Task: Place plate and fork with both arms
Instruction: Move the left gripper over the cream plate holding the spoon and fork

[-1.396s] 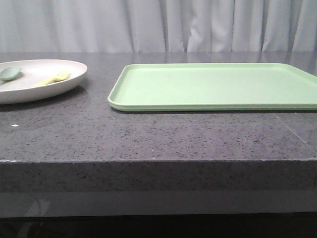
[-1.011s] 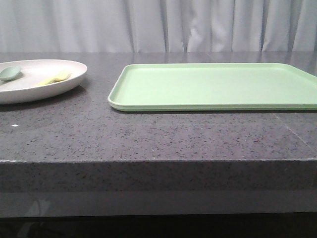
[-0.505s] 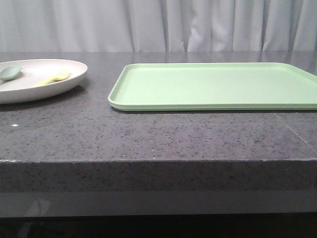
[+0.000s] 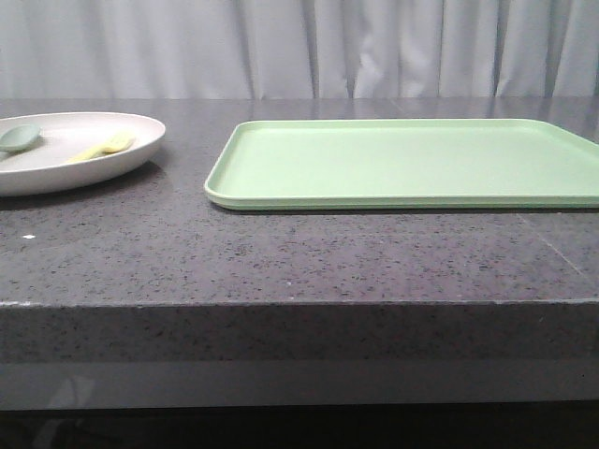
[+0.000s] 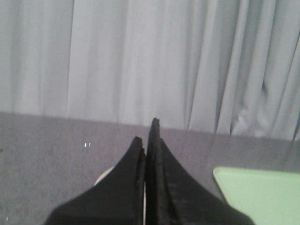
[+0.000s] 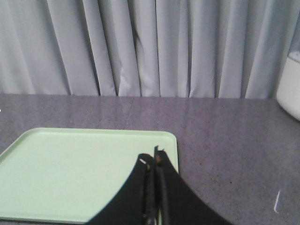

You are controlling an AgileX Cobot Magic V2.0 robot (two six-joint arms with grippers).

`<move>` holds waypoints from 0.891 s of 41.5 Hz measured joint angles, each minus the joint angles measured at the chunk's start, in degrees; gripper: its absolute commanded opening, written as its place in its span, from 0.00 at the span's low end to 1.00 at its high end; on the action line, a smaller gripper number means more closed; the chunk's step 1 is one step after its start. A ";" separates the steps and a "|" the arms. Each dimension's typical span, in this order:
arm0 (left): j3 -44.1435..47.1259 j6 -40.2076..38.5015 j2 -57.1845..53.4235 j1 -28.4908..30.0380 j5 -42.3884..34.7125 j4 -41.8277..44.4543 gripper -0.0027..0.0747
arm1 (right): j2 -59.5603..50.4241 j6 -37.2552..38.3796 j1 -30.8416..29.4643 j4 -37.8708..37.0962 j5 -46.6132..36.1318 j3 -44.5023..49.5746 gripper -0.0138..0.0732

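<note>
The cream plate [image 4: 140, 140] lies on the dark stone table at the far left in the front view. The pale yellow fork [image 4: 103, 147] lies in it, with a grey-green spoon [image 4: 19, 138] beside it. No gripper shows in the front view. In the left wrist view my left gripper [image 5: 146, 133] is shut and empty above the table; a sliver of the plate's rim [image 5: 102, 177] shows beside its fingers. In the right wrist view my right gripper [image 6: 153, 157] is shut and empty over the near right corner of the green tray [image 6: 70, 168].
The rectangular light green tray [image 4: 402, 161] lies on the table at centre right, and its corner shows in the left wrist view [image 5: 258, 192]. A white object [image 6: 289, 84] stands at the far right of the table. A grey curtain hangs behind.
</note>
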 measured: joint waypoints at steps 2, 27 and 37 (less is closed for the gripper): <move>-1.53 0.00 2.93 0.00 3.45 0.00 0.01 | 2.49 0.00 0.00 -0.09 1.20 -0.90 0.08; -2.23 0.00 19.53 0.00 9.75 0.42 0.01 | 13.00 0.00 0.00 -0.13 3.48 -1.34 0.08; -2.23 0.00 19.88 0.00 7.81 0.42 0.05 | 13.00 0.00 0.00 -0.13 3.48 -1.34 0.18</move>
